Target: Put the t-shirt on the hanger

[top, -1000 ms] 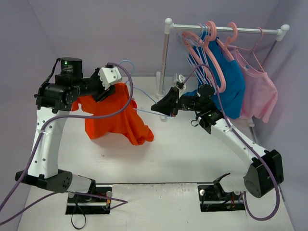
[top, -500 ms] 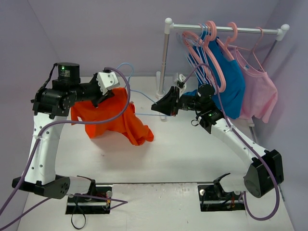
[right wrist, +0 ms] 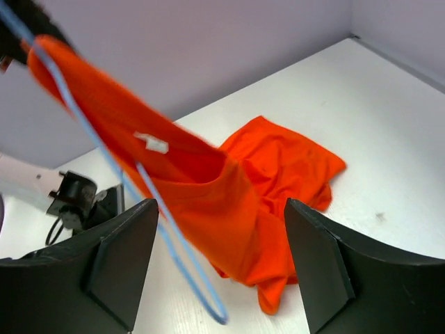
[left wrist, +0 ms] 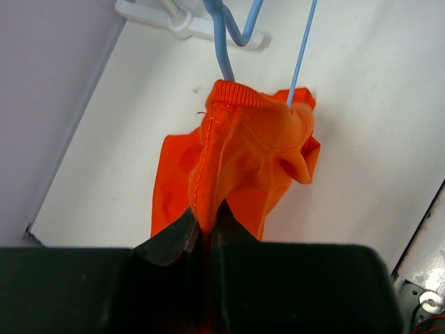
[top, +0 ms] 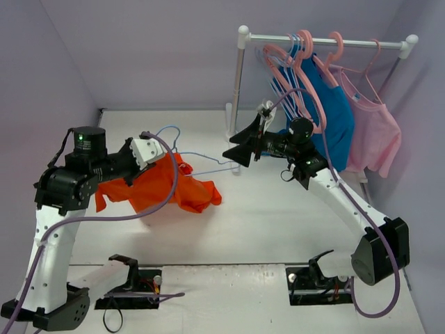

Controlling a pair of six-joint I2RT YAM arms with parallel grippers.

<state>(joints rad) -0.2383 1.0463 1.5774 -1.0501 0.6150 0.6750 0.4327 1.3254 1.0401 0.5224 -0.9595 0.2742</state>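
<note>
The orange-red t-shirt [top: 170,189] hangs from my left gripper [top: 147,156], which is shut on a fold of its cloth [left wrist: 206,221]; its lower part rests on the table. The light-blue hanger [top: 201,161] runs through the collar [left wrist: 240,94], its hook [top: 167,131] sticking up behind the shirt. Its far corner lies just left of my right gripper [top: 238,146]. In the right wrist view the fingers [right wrist: 118,264] stand wide apart, touching neither the hanger wire [right wrist: 104,154] nor the t-shirt [right wrist: 278,174]. A white label [right wrist: 151,143] shows inside the neck.
A white clothes rack [top: 238,76] stands at the back right with pink hangers [top: 306,62], a blue shirt [top: 334,118] and a pale pink top [top: 375,129]. Its foot [left wrist: 188,24] lies just beyond the hanger's far corner. Purple walls close the left and back sides.
My right gripper has opened and let go of the hanger. The left arm has drawn back and down to the left, taking the t-shirt and hanger with it.
</note>
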